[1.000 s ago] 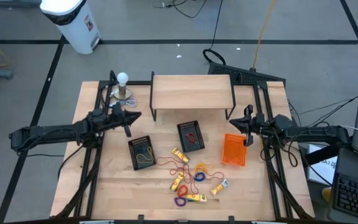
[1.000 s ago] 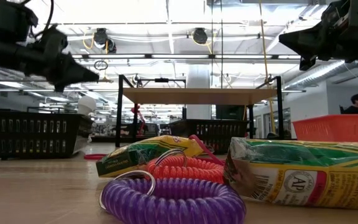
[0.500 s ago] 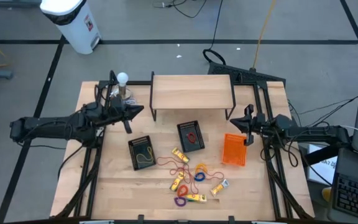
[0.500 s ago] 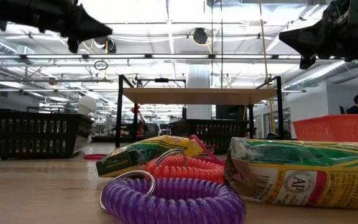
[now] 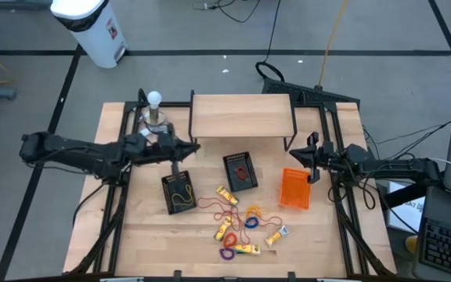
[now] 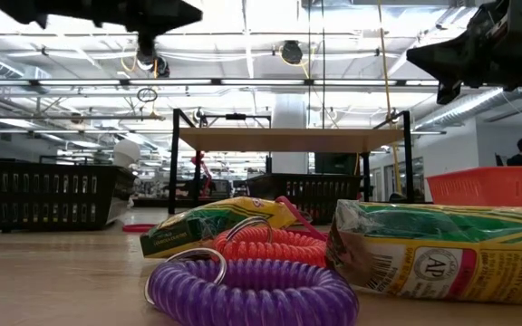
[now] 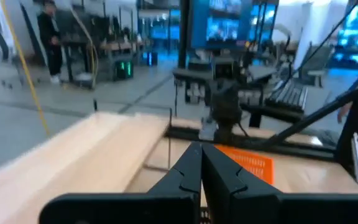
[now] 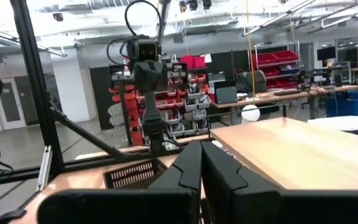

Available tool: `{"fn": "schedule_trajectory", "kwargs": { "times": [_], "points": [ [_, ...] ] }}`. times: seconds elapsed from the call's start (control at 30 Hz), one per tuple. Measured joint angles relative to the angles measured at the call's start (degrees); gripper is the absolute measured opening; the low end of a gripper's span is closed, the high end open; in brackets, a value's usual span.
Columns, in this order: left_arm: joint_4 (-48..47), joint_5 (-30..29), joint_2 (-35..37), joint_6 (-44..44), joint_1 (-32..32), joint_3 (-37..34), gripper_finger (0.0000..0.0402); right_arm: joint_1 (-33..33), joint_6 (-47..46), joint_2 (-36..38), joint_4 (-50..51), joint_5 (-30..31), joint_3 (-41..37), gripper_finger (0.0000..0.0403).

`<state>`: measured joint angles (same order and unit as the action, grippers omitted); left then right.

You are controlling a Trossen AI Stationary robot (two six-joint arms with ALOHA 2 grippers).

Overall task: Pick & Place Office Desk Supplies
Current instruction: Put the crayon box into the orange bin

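Wooden worktop (image 5: 139, 235), left end effector (image 5: 195, 146) clenched empty above black basket (image 5: 178, 191), right end effector (image 5: 312, 157) clenched empty beside orange basket (image 5: 294, 189)

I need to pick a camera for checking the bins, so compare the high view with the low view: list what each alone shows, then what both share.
Only the high view shows the interiors of the two black mesh baskets: one holds a yellow elastic loop, the other a red one. It also shows the white ball-topped metal stand.

Only the low view shows the purple coiled loop's metal ring and the print on the yellow packet.

Both show the wooden shelf, the orange basket, and the shut left gripper and right gripper above the table.
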<state>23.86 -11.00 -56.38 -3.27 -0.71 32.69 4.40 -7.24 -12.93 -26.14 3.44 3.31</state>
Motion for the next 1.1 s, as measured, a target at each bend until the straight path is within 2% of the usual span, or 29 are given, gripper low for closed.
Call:
{"fn": "schedule_trajectory", "kwargs": {
  "times": [0.17,0.27,0.47,0.6,0.73,0.83,1.03,1.1],
  "points": [
    [-7.58,4.39,-9.77,-3.85,-3.48,7.0,0.0003,0.0,-0.52,0.02,-3.17,-0.11,0.0,0.0],
    [-13.78,4.71,-15.18,-7.47,-7.23,11.0,0.0009,0.0,0.26,0.0,-3.1,-0.15,0.0,0.0],
    [-28.2,-2.47,-23.9,-18.98,-16.2,19.19,0.0003,0.0,0.31,0.02,-3.23,-0.22,0.0,0.0],
    [-33.09,-7.09,-28.71,-24.34,-20.03,24.26,0.0018,0.0,-0.01,0.0,-3.62,-0.32,0.0,0.0],
    [-40.08,-10.56,-33.41,-20.45,-21.23,29.35,0.0039,0.0,-0.07,0.0,-3.58,-0.59,0.0,0.0],
    [-46.61,-10.92,-36.42,-18.21,-19.02,33.6,0.0059,0.0,-1.16,0.02,-3.12,-0.65,0.0,0.0],
    [-52.73,3.96,-42.37,-5.21,-12.76,37.93,0.0107,0.0,-2.6,0.02,-2.92,-0.68,0.0,0.0],
    [-52.56,6.33,-43.18,-0.45,-11.61,38.16,0.0123,0.0,-2.58,-0.02,-4.27,-0.69,0.0,0.0]
  ]
}}
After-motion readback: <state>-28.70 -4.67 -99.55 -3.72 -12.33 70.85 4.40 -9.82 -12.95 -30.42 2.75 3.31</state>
